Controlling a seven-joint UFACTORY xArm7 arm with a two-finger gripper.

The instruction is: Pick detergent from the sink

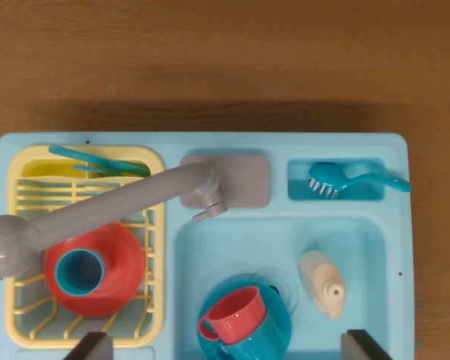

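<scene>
A cream detergent bottle (322,282) stands upright in the light blue sink basin (360,240), toward the wrist view's right, cap pointing up at the camera. Beside it on the left sit a red cup (234,316) and a teal bowl (277,330). Only my gripper's two dark fingertips (90,347) show at the bottom edge, far apart, so my gripper (229,351) stands open with nothing held. It hovers above the sink's near side.
A grey faucet (97,214) swings out over a yellow dish rack (30,195) holding a red plate (120,259), a teal cup (82,271) and teal utensils (97,161). A teal brush (352,180) rests in a back compartment. Wooden tabletop (225,60) lies beyond.
</scene>
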